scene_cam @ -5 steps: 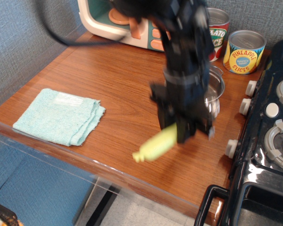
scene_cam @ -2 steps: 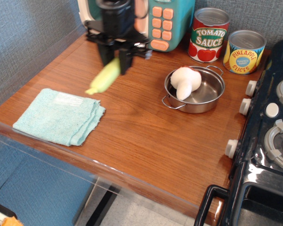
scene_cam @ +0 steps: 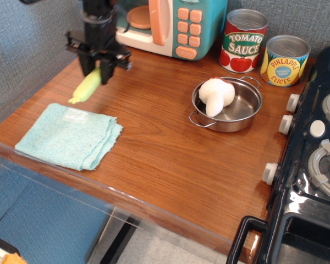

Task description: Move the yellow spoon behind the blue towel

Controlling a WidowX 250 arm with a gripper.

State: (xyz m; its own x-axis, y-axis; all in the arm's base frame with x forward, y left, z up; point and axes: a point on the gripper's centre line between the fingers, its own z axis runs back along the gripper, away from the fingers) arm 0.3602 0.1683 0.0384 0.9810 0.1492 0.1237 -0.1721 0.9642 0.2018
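My gripper (scene_cam: 97,70) is at the back left of the table, shut on the yellow spoon (scene_cam: 86,88). The spoon's pale yellow-green handle hangs tilted down to the left, just above the wood; its silver bowl is hidden between the fingers. The blue towel (scene_cam: 69,136) lies folded flat near the front left edge, with a pale patch on top. The spoon's tip is just behind the towel's back edge, apart from it.
A toy microwave (scene_cam: 165,25) stands at the back. A steel pot (scene_cam: 228,104) holds a white object (scene_cam: 215,94). A tomato sauce can (scene_cam: 242,41) and a pineapple can (scene_cam: 285,60) stand behind it. A black stove (scene_cam: 313,159) fills the right side.
My gripper has carried the spoon from the front middle of the table to the back and then left, ending behind the towel. The pot, once hidden by the arm, now shows.
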